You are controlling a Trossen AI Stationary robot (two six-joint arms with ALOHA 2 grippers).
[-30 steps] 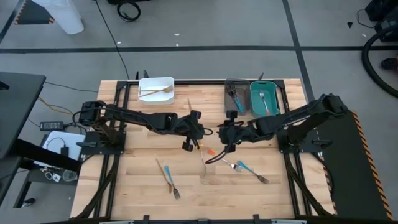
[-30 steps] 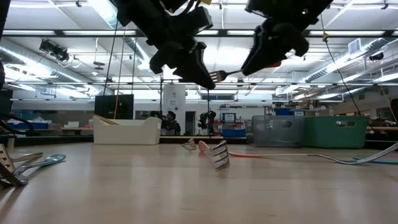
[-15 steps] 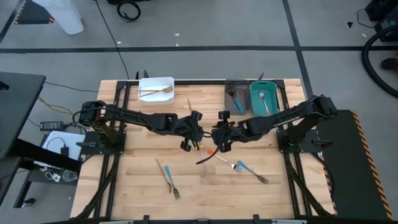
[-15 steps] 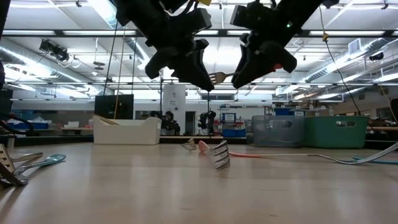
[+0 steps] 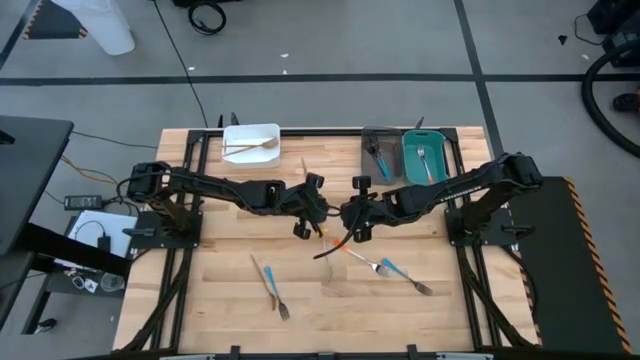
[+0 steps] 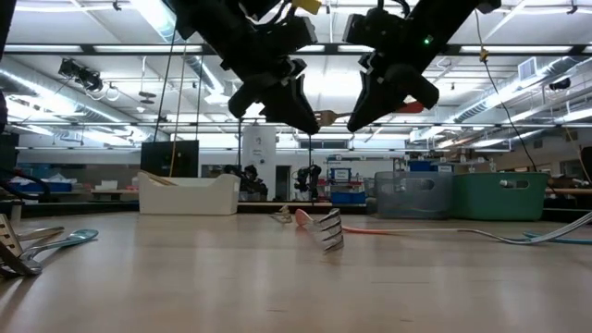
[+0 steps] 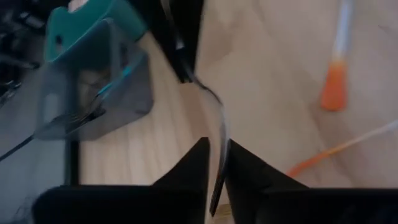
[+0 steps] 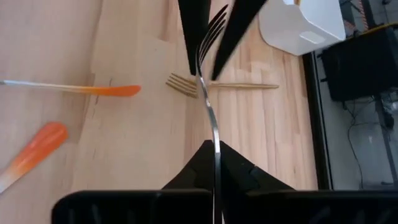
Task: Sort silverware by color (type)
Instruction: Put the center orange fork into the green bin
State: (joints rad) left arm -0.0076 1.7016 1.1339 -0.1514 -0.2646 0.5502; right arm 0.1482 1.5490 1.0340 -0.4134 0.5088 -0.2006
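Midair, above table centre, a slim curved metal fork (image 8: 210,112) spans both grippers; right gripper (image 5: 347,222) clamps its handle; left gripper (image 5: 309,214) fingers are opening around its tine end.

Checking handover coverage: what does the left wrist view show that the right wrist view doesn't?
Left wrist only: the teal bin and the grey bin beside it.
Right wrist only: the white bin and a gold fork lying on the table.
Both: the metal fork, gripped by the right gripper as the left gripper opens around it, plus orange utensils on the wood.
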